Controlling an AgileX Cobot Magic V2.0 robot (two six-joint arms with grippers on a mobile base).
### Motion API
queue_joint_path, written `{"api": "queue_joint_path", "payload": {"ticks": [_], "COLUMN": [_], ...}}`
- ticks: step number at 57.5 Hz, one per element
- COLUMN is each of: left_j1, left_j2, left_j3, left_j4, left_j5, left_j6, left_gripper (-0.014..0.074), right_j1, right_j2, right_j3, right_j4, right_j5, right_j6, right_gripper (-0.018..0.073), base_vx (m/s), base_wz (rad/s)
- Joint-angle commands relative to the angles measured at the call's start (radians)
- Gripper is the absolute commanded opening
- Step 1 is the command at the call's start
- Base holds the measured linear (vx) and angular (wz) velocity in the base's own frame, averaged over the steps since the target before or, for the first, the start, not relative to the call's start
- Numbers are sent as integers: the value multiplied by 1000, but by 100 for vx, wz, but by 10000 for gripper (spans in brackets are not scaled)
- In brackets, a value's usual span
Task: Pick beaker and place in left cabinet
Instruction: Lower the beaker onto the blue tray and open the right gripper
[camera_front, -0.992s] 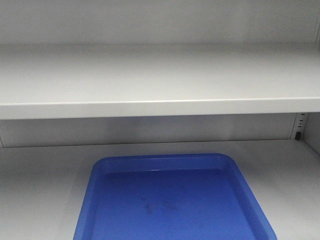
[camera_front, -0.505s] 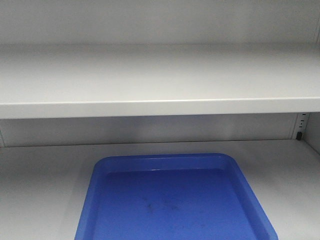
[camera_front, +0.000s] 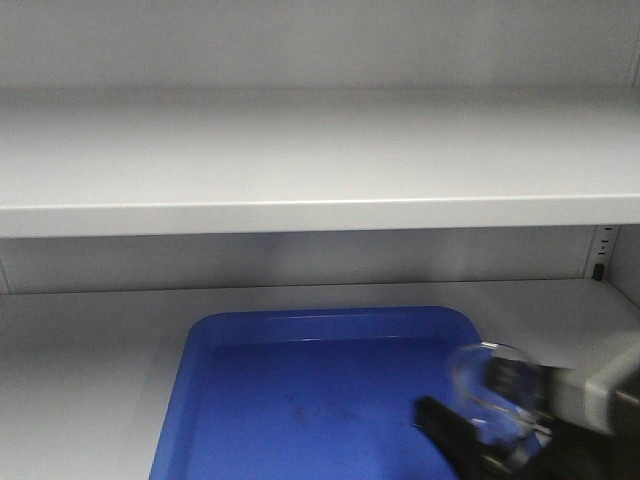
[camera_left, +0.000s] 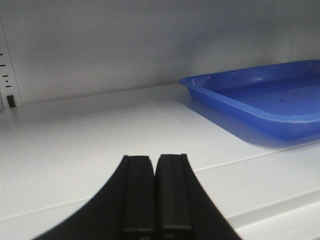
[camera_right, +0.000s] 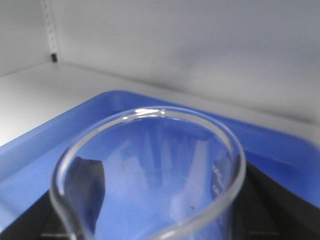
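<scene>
The clear glass beaker (camera_front: 497, 395) sits between the black fingers of my right gripper (camera_front: 490, 425), which is shut on it over the right part of the blue tray (camera_front: 300, 400) in the pale grey left cabinet (camera_front: 300, 215). In the right wrist view the beaker's rim (camera_right: 150, 170) fills the foreground with dark fingers (camera_right: 280, 205) on both sides and the tray (camera_right: 65, 135) below. My left gripper (camera_left: 155, 165) is shut and empty, low in front of the white shelf (camera_left: 100, 130), left of the tray (camera_left: 260, 100).
An upper shelf (camera_front: 320, 160) spans the cabinet above the tray. A slotted shelf rail with a black clip (camera_front: 598, 268) runs up the right back corner; another rail and clip (camera_left: 10, 100) show at the left wall.
My right gripper has come into the front view from the lower right, carrying the beaker over the tray. Before, the tray was seen with nothing over it.
</scene>
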Motion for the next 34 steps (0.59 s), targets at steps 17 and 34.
{"api": "queue_joint_path", "payload": {"ticks": [17,34], "left_j1": [-4,-4], "left_j2": [-19,-19], "left_j3": [16,16], "left_j4": [-8,-8], "left_j5": [-84,-84], "left_j6": [-3,-3], "left_gripper": [1,1], "right_j1": [-3,-3], "right_j2": [507,547], "right_j3": [-387,-401], "right_j4": [61,60], "right_j5": [-247,-247], "right_j6": [-10,-12], "right_gripper": [-4,41], "base_vx": [0,0], "base_wz": [0,0]}}
